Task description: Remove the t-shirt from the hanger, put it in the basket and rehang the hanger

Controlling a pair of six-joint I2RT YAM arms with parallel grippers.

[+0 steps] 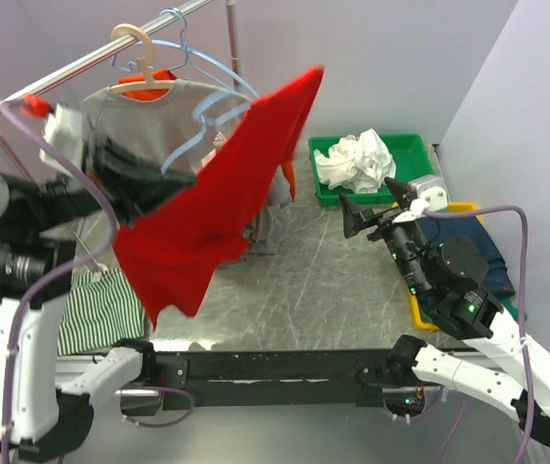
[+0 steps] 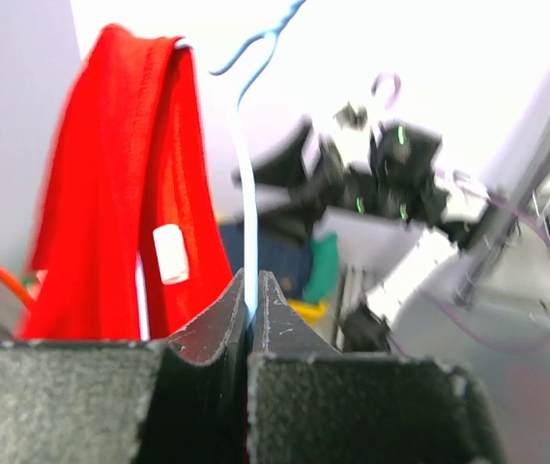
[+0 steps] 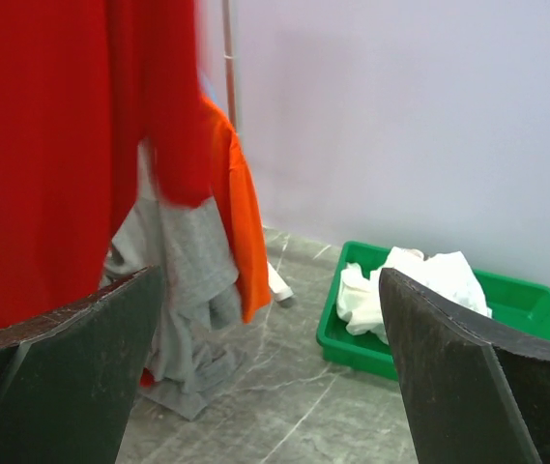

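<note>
Left gripper (image 2: pixel 251 290): jaws pressed together, pinching the wire of the blue hanger (image 2: pixel 246 184), which rises from between them. The red t-shirt (image 2: pixel 110 184) hangs draped over this hanger, in front of a grey shirt (image 3: pixel 183 280) on the rail (image 1: pixel 91 58). Right gripper (image 3: pixel 270 278): jaws spread wide, holding nothing, poised near the green bin (image 3: pixel 521 295) containing white cloth (image 3: pixel 419 280).

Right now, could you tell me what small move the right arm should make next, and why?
Probably ease the right tool forward toward the hanging edge of the red t-shirt. The left tool is shut on the blue hanger with the shirt draped over it, while the right tool is open, empty and apart from the cloth.
</note>
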